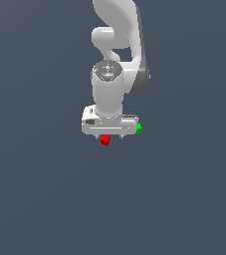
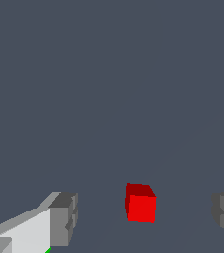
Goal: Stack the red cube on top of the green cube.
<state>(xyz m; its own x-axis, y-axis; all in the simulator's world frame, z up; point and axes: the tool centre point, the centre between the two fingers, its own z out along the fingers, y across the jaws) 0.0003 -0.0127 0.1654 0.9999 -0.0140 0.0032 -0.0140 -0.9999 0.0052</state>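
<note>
The red cube [image 1: 105,140] shows just under the white hand in the exterior view. In the wrist view the red cube [image 2: 141,203] lies on the floor in the gap between the two grey fingers [image 2: 64,217], touching neither. My gripper [image 1: 109,135] [image 2: 145,217] is open, jaws wide apart, nothing held. The green cube [image 1: 138,128] peeks out at the hand's edge on the exterior view's right, partly hidden by the hand. A thin green sliver [image 2: 48,250] shows at the edge of the wrist view.
A plain dark grey floor [image 1: 45,199] spreads all around. The white arm [image 1: 117,40] rises behind the hand in the exterior view.
</note>
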